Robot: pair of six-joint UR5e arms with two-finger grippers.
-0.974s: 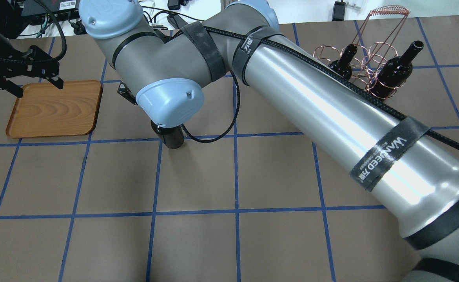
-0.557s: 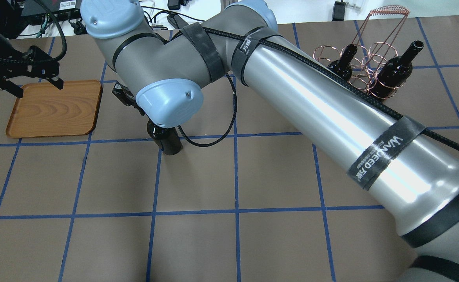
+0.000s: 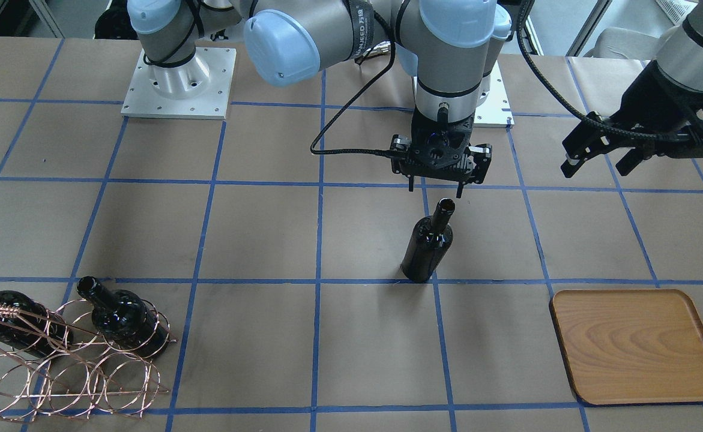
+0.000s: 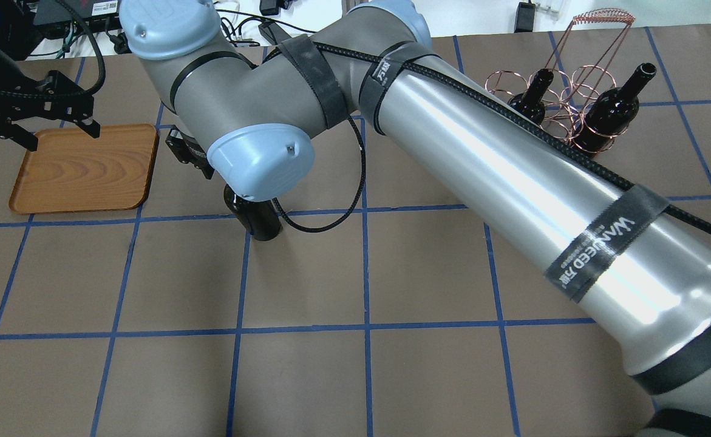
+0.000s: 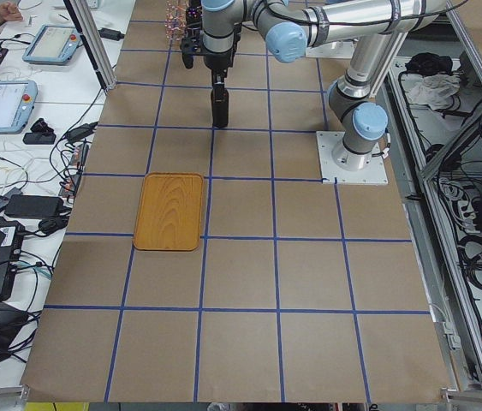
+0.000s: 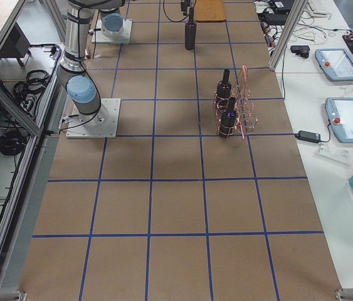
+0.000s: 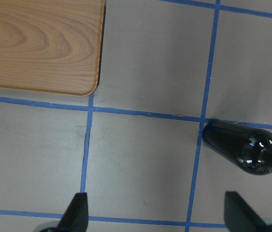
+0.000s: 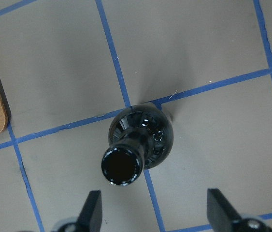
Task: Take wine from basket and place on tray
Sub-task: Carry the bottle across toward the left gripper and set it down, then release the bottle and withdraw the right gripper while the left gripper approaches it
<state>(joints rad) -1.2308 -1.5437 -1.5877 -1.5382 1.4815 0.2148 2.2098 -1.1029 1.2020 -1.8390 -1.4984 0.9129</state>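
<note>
One black wine bottle [image 3: 426, 246] stands upright on the table by itself, on a blue tape line; in the overhead view [image 4: 257, 217] the right wrist partly hides it. My right gripper [image 3: 435, 191] is open and empty just above and behind the bottle's mouth [image 8: 121, 166]; the jaws do not touch it. My left gripper [image 3: 597, 161] is open and empty, raised near the wooden tray [image 3: 636, 348]. The tray is bare. The copper wire basket [image 3: 69, 372] holds two more bottles [image 3: 120, 318].
The basket [image 4: 574, 100] with its tall coiled handle stands at the table's far right in the overhead view, the tray [image 4: 82, 170] at the far left. My right arm's long forearm [image 4: 513, 182] crosses over the table's middle. Cables and devices lie beyond the far edge.
My right wrist has shifted slightly left in the overhead view, and more of the standing bottle shows beneath it. The left gripper has hardly moved.
</note>
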